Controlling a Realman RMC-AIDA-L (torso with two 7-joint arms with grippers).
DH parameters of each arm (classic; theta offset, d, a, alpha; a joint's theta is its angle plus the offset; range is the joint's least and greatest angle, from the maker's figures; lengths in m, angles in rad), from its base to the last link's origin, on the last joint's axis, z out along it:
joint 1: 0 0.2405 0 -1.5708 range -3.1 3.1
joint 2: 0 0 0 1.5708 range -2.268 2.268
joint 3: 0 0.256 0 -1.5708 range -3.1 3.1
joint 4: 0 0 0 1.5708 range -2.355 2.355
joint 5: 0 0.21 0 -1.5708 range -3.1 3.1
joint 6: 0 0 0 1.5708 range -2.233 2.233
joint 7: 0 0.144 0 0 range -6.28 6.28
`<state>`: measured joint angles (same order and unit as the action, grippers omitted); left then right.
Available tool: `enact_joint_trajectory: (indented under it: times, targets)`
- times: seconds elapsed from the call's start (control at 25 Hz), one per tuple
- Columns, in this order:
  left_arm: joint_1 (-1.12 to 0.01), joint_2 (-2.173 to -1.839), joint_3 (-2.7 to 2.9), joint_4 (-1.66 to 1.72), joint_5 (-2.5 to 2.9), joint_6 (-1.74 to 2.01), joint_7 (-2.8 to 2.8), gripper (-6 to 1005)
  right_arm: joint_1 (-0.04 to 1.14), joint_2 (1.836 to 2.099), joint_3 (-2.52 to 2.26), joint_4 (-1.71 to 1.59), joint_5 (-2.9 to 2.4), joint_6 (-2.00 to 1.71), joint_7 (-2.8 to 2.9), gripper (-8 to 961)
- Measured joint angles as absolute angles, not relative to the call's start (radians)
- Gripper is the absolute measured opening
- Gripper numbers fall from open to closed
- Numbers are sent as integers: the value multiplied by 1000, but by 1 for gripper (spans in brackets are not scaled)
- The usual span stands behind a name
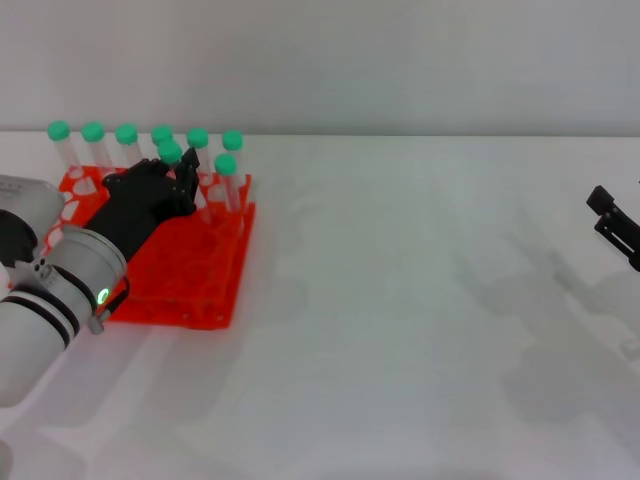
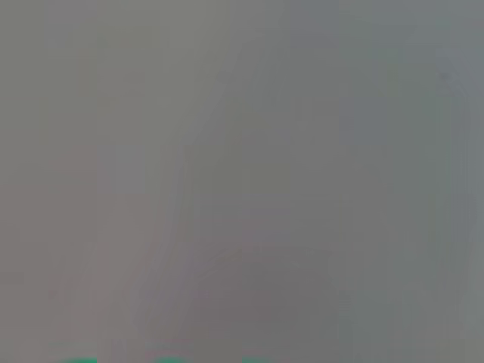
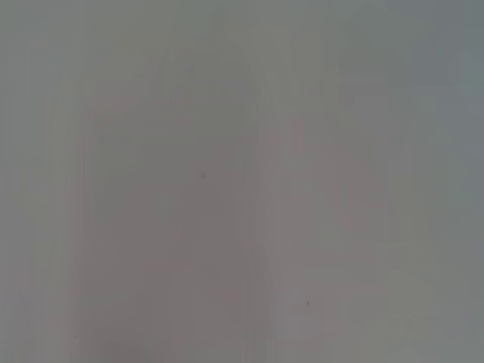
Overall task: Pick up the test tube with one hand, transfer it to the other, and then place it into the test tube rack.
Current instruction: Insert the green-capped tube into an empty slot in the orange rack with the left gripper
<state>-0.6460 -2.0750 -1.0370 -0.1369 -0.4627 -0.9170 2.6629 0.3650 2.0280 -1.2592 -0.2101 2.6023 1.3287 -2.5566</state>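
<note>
The orange-red test tube rack (image 1: 190,270) stands at the left of the white table, with several green-capped tubes upright in its far rows. My left gripper (image 1: 183,172), black with a green light on its wrist, reaches over the rack. It is shut on the test tube (image 1: 170,152), whose green cap sits a little higher than the cap of the seated tube (image 1: 225,163) in the same row. The tube's body is hidden behind the fingers. My right gripper (image 1: 608,215) is parked at the far right edge of the head view, open and empty.
A white wall rises just behind the rack. The left wrist view shows only grey blur, with slivers of green caps (image 2: 170,360) at its edge. The right wrist view shows only bare wall.
</note>
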Motion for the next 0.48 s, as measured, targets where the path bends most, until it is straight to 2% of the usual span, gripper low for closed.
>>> enact_joint_trajectory:
  times: [0.48]
  targets:
    - [-648, -2077, -1038, -137, -463, -883, 2690, 307, 362, 2028, -1270, -210, 2602, 1334, -2554, 791]
